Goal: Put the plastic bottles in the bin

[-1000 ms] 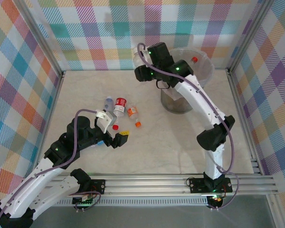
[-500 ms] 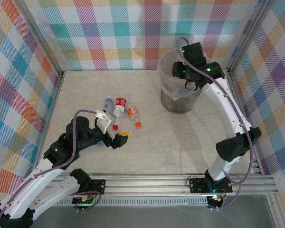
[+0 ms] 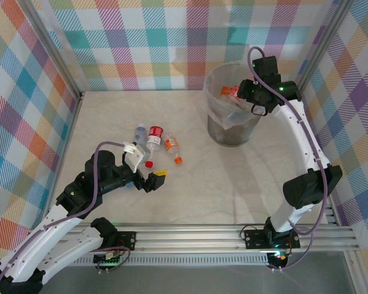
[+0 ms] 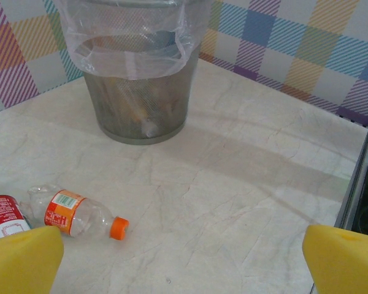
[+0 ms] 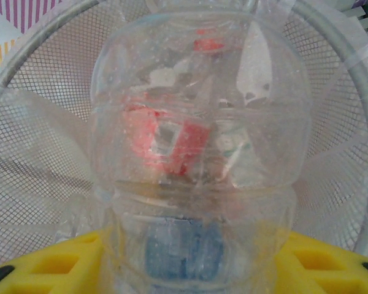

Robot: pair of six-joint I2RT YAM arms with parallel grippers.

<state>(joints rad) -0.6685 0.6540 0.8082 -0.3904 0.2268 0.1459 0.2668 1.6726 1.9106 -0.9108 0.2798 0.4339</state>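
Found right gripper (image 3: 250, 99) clamped on a clear bottle (image 5: 199, 153), directly over the mouth of the bin (image 3: 212, 78) at far right. Noted the bin's rim ringing that bottle on all sides in the wrist view. Recorded left gripper (image 4: 184, 262) spread wide, holding nothing, high over the left-centre of the table. Observed three loose bottles just beyond it, lying close together: orange-labelled bottle (image 4: 73, 214), red-labelled bottle (image 3: 154, 137), blue-capped bottle (image 3: 140, 131). Saw bare tabletop between these and the bin, and further bottles inside the bin.
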